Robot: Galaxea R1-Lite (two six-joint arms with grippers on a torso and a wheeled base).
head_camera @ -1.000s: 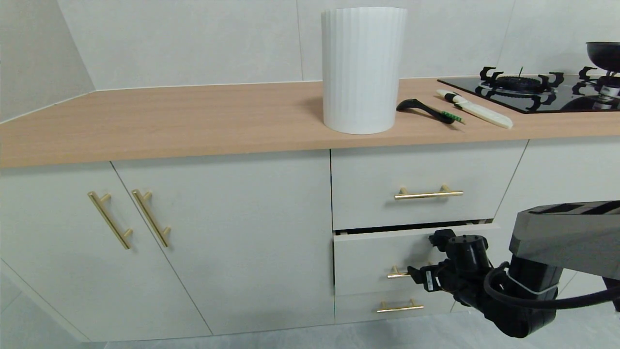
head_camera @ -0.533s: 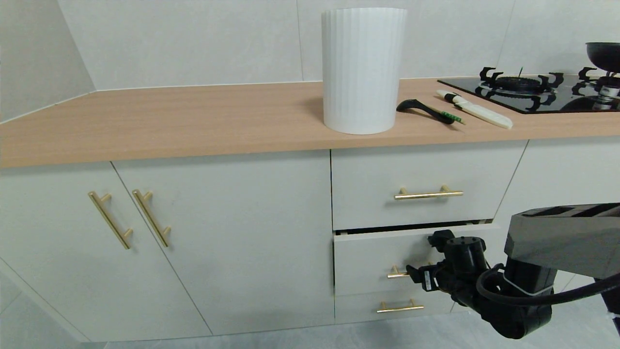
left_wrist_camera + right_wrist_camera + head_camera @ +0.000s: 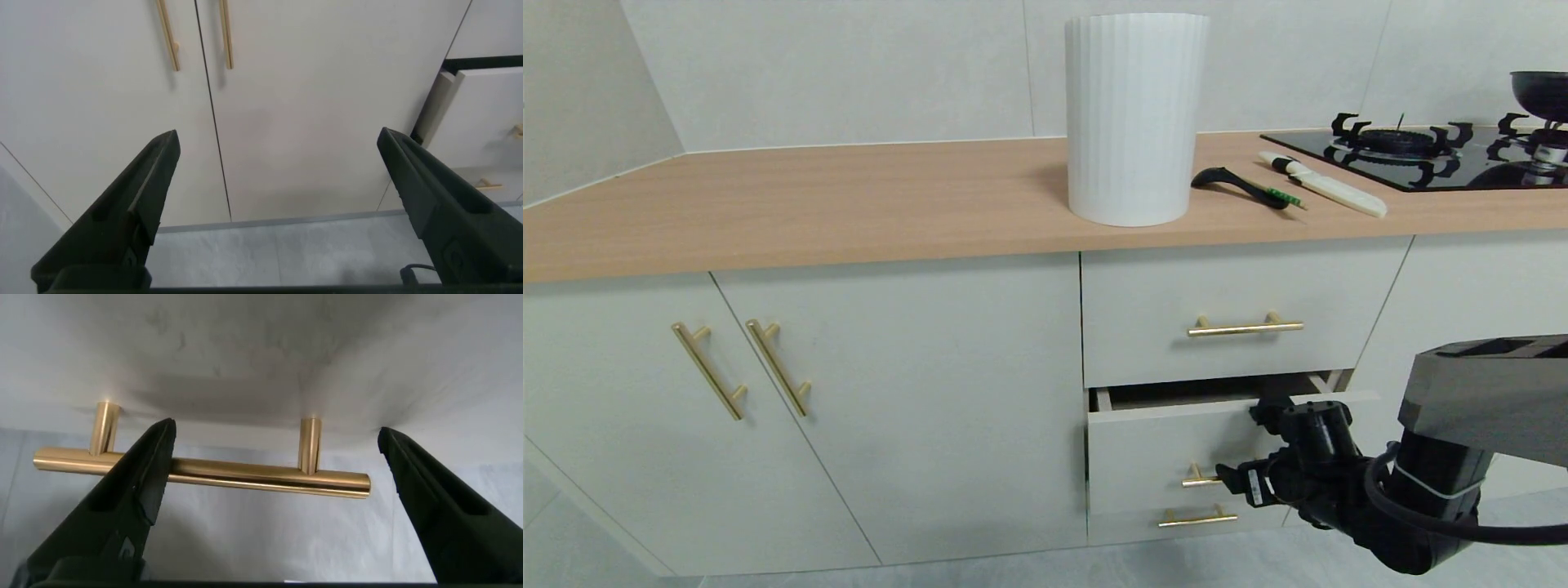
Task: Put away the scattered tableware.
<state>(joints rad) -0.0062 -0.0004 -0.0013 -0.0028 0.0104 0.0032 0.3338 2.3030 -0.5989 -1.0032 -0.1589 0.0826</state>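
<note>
Head view: black spoon (image 3: 1232,181) and white knife (image 3: 1327,186) lie side by side on the bench (image 3: 849,204), between the white ribbed canister (image 3: 1135,118) and the hob (image 3: 1421,159). Below them, the middle drawer (image 3: 1152,445) stands partly pulled out. The right claw (image 3: 1227,478) sits at its brass handle (image 3: 1201,480), but finger spacing is not readable from here.

Right wrist view: fingers spread wide, not clamped, with the handle bar lying across the gap close ahead.

Left wrist view: left claw (image 3: 278,139) also spread wide, holding nothing, low before the cupboard doors (image 3: 310,114) and above the floor (image 3: 270,253). The open drawer's side shows at the edge.
</note>
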